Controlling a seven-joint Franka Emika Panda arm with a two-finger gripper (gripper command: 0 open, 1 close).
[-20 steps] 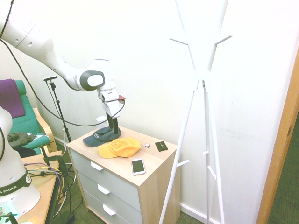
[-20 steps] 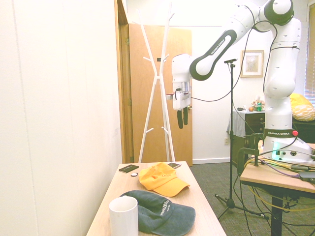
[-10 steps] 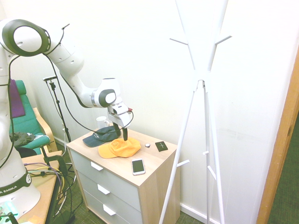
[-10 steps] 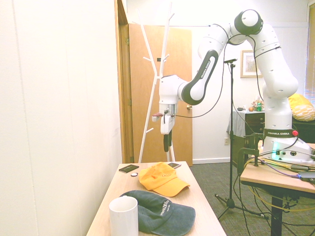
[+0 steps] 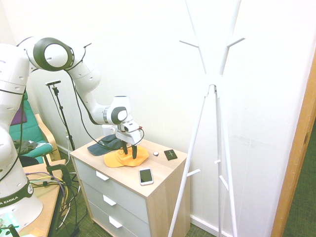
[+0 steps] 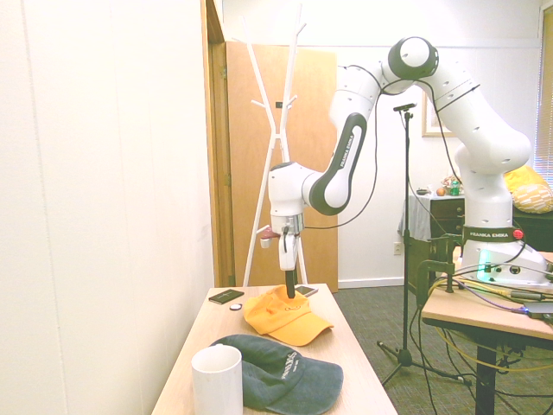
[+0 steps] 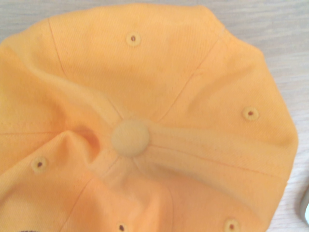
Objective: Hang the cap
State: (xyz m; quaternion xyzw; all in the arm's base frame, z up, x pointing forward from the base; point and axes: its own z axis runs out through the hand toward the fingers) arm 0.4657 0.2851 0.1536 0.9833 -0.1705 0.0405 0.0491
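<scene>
We observe the claw (image 5: 130, 152) spread wide above the yellow cap (image 5: 126, 156). The navy cap (image 5: 106, 144) lies toward its ten o'clock in the first exterior view.

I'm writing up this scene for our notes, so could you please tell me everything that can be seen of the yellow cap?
The yellow cap looks like soft fabric, with stitched seams, small eyelets and a round button on top. Its crown is dented and creased, and its curved brim bears no load. It lies upright on the dresser, beside the dark cap. The open gripper is at its crown; whether the fingertips touch it, I cannot tell.
</scene>
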